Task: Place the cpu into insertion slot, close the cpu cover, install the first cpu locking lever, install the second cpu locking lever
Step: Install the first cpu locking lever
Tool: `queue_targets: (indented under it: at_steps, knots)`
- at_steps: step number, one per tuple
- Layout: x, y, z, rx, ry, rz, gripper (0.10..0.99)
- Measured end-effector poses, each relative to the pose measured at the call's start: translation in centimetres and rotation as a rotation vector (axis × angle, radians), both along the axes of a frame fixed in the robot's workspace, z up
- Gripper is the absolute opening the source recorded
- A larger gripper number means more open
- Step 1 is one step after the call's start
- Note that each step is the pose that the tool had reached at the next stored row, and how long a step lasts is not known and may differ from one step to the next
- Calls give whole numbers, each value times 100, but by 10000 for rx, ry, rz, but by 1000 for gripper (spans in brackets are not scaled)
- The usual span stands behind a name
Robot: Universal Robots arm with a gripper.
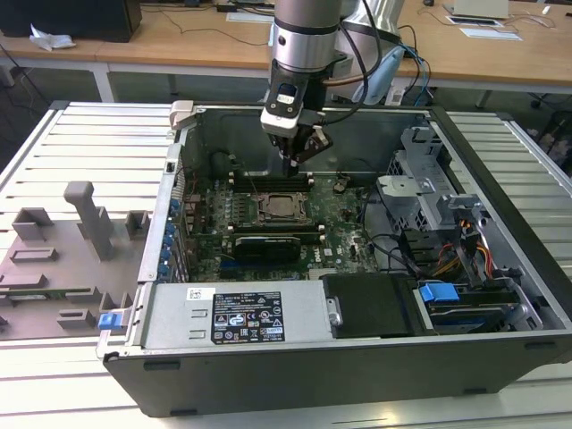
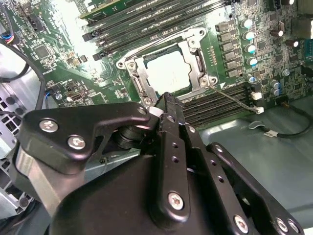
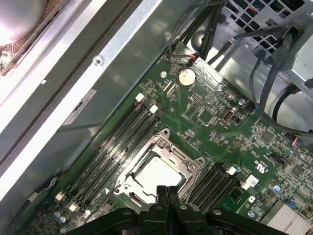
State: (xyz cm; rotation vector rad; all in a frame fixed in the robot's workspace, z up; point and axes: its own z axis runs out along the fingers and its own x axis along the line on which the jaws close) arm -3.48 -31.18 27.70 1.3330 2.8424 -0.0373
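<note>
- A robot arm's gripper (image 3: 167,192) hangs just over one edge of the insertion slot (image 2: 194,35) inside an open computer case (image 1: 500,179). Its jaws are pressed together and hold nothing.
- The cpu (image 2: 167,73) sits in the insertion slot. Its pale metal top shows through the window of the cpu cover (image 2: 138,81), which lies flat over it in both wrist views.
- With the chip placed and the cover down, the work appears to stand at the locking levers. A thin metal rod (image 2: 230,98) slants away from one corner of the insertion slot across the memory strips, and it looks like a lever not yet latched.
- By that reading, the lever step calls for a steady push with the closed tip. The push would go down toward the insertion slot and sideways under a catch, without slipping onto the board's small parts.
- On the side of the insertion slot nearest the exterior camera, the power-supply housing (image 1: 179,322) carries a black label (image 1: 248,319) with white print. A small white sticker (image 1: 193,293) sits by it; the wording of both is left unread.
</note>
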Motion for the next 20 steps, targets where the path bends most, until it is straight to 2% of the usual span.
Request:
queue_targets:
  at_steps: [20]
  knots:
    - [0, 0, 0, 0, 0, 1052, 106]
